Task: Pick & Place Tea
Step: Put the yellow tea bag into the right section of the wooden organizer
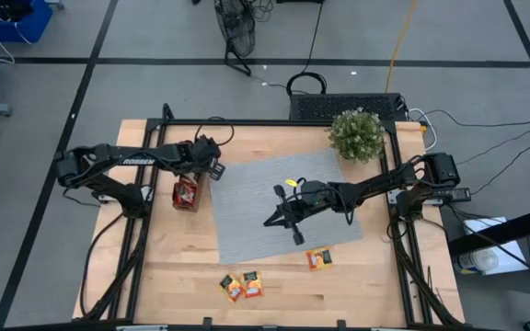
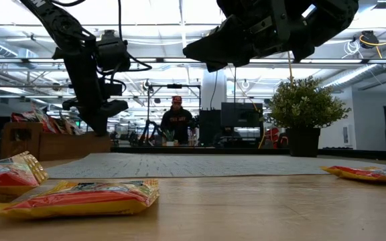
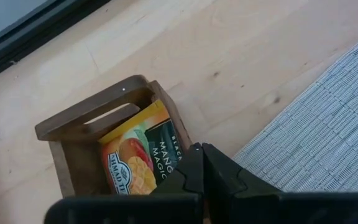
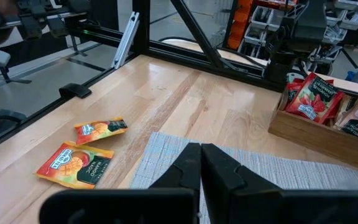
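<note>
left gripper [image 1: 212, 165] clenched, empty, over the wooden tray [image 1: 187, 194] near the desk's left edge; right gripper [image 1: 290, 217] clenched, empty, above the mat [image 1: 256, 202]

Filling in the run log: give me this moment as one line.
left hand: shut, above wooden tray | right hand: shut, empty, over grey mat | tea sachets: three on table, some in tray

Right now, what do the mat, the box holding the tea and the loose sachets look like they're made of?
The mat: grey woven material, fabric or vinyl, with a fine ribbed weave. The box: brown wood, smooth matte, grain and joined boards visible. The loose sachets: probably glossy foil or plastic film, going by the sheen and crinkled sealed edges; printed coated paper is possible.
</note>
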### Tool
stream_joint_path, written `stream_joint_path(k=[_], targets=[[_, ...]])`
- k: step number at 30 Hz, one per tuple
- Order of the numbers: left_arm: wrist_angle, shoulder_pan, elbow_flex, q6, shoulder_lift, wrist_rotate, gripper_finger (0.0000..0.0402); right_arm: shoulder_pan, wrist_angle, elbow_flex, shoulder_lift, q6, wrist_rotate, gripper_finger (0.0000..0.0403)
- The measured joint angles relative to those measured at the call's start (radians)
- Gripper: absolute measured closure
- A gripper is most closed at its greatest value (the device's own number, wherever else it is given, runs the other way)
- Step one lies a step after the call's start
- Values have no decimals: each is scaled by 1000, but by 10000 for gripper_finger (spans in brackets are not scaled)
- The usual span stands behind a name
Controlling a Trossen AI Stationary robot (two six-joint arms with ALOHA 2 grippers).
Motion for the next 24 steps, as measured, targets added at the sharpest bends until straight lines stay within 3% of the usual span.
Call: stream_joint_path(k=[6, 15, 24], targets=[[-41, 0, 17, 1, -5, -8, 398, 0, 0, 0, 0, 0, 0, 403], [-246, -4, 113, -27, -8, -123, 399, 0, -2, 0, 0, 0, 0, 403], [-131, -31, 112, -33, 2, -24, 399, 0, -7, 0, 0, -1, 0, 403]])
